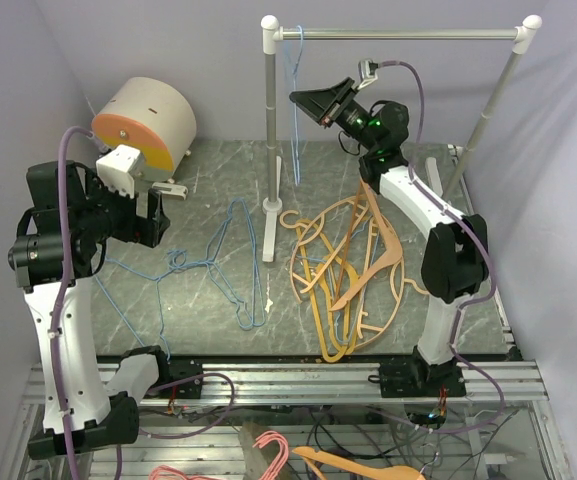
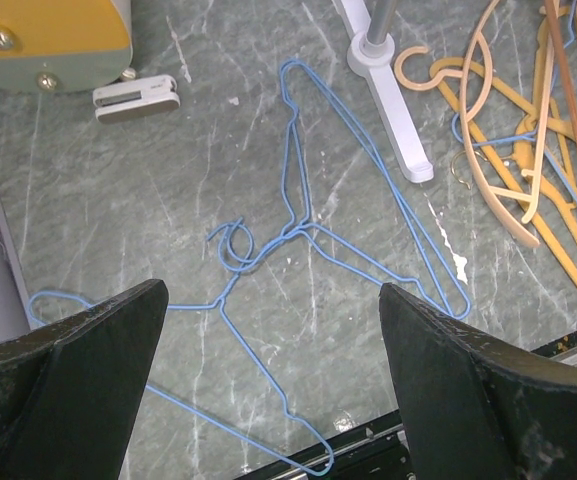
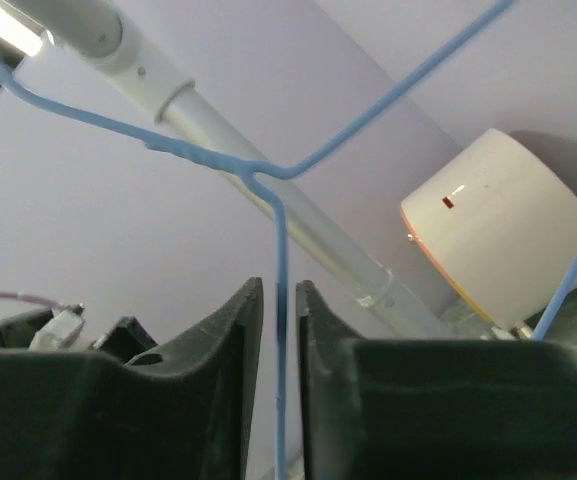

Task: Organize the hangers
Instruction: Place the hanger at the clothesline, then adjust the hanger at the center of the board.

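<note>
Right pincer [image 3: 279, 292] nearly closed around blue wire hanger [image 3: 280, 235] hooked over rail [image 1: 408, 34].

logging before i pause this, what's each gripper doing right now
left gripper: open, holding nothing
right gripper: jaws nearly closed around the hanging blue wire hanger; whether it is clamped cannot be told

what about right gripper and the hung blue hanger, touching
Cannot tell. Right wrist view: the blue hanger runs between the near-closed fingers of the right gripper, contact unclear.
</note>
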`<state>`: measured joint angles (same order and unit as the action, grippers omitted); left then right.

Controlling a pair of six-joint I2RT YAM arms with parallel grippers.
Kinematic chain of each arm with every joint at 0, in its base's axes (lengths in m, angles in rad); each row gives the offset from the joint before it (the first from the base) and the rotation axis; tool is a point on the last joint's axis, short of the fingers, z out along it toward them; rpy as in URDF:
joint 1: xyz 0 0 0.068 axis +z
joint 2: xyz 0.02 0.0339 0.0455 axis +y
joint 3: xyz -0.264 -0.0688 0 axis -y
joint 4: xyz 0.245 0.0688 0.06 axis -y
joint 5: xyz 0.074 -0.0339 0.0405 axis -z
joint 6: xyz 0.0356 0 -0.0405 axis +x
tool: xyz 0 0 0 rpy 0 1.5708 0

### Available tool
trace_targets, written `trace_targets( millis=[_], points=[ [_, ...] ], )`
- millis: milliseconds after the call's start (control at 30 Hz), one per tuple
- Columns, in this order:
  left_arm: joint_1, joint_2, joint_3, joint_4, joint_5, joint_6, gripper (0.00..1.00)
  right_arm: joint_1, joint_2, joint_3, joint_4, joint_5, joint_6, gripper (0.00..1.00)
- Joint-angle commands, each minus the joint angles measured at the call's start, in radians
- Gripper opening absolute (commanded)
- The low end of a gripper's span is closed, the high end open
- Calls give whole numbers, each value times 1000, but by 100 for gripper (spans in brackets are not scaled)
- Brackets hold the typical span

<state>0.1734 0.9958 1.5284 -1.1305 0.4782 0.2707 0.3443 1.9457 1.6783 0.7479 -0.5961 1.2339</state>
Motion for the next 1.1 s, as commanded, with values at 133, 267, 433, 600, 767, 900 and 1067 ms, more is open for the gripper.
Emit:
trace_targets(
  millis=[133, 267, 433, 600, 767, 900, 1067],
  points=[
    [12, 0, -47, 51, 1, -8, 99, -22, -231, -247, 40, 32, -141, 100],
    [12, 16, -60, 37, 61, 12, 99, -22, -374, -436, 67, 21, -185, 100],
    [12, 15, -108, 34, 64, 34, 99, 33, -611, -757, -76, 30, -394, 100],
    [13, 18, -146, 22, 157, 63, 99, 255, -749, -940, -401, 289, -721, 99],
    [13, 25, -154, 6, 172, 84, 99, 476, -685, -994, -512, 469, -823, 94],
    [17, 29, -129, -10, 210, 84, 99, 579, -516, -897, -575, 514, -869, 85],
    [21, 25, -113, -30, 225, 95, 99, 676, -284, -719, -673, 591, -921, 77]
  ],
)
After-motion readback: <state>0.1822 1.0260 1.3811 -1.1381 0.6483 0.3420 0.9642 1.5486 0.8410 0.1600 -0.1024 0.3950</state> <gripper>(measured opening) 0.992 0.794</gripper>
